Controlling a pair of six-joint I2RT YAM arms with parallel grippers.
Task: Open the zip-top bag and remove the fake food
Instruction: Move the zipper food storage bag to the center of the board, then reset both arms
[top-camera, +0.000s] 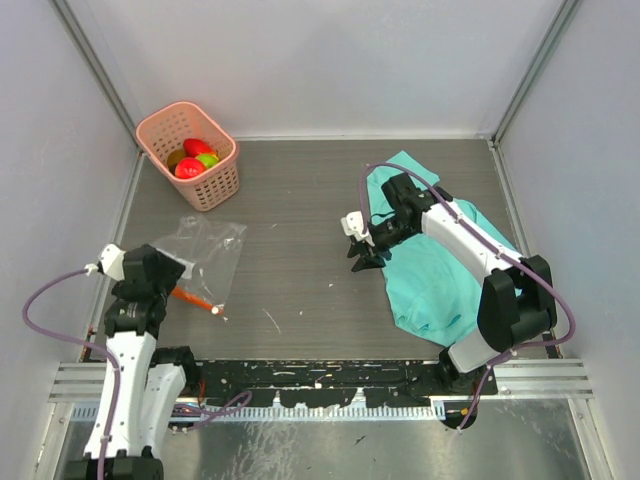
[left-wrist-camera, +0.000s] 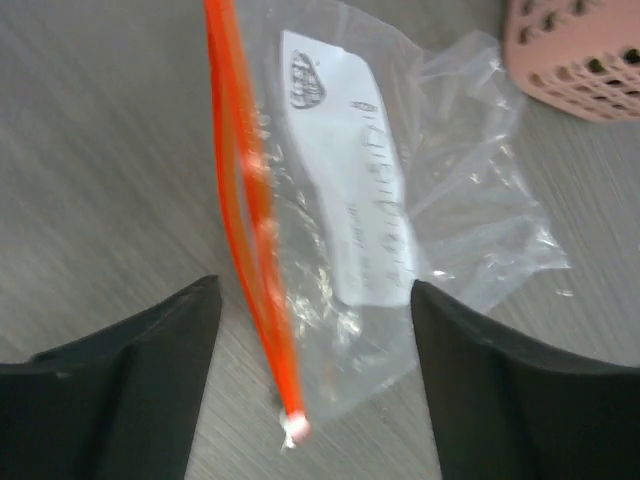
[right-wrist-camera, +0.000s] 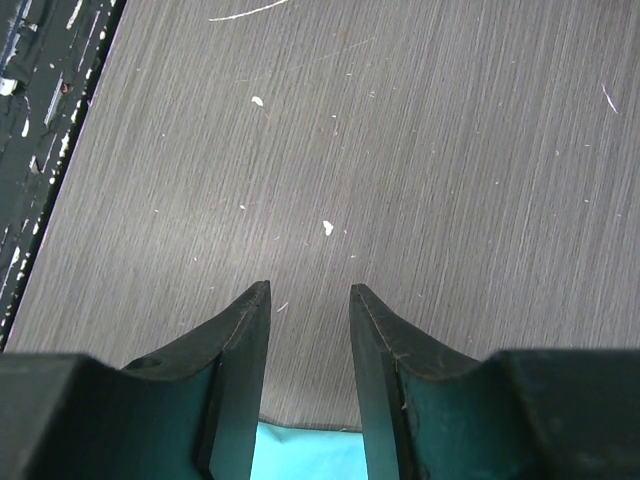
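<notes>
Grey wood-grain table (top-camera: 330, 200), both arms over it. Teal cloth (top-camera: 440, 280) is crumpled on the right side, partly under the right arm. Pink basket (top-camera: 215, 185) sits in the far-left corner, well apart from the cloth. Zip-top bag (top-camera: 205, 250) lies flat and crinkled on the table at the left, near the basket on its near side, not touching it in the top view. Fake food (top-camera: 195, 158) is in the basket: red, green and yellow pieces visible. Left gripper (left-wrist-camera: 315, 288) is at the bag's near edge, jaws spread wide, nothing clamped; the wrist view shows the bag lying on the table past the fingertips. Right gripper (right-wrist-camera: 308, 290) hangs just off the cloth's left edge, jaws parted with a narrow gap, bare table showing between them, holding nothing. Bag's whitish label (left-wrist-camera: 350, 180) faces up. Red-orange zip strip (left-wrist-camera: 245, 220) runs along the bag's left edge in the wrist view, white slider (left-wrist-camera: 293, 430) at its near end.
</notes>
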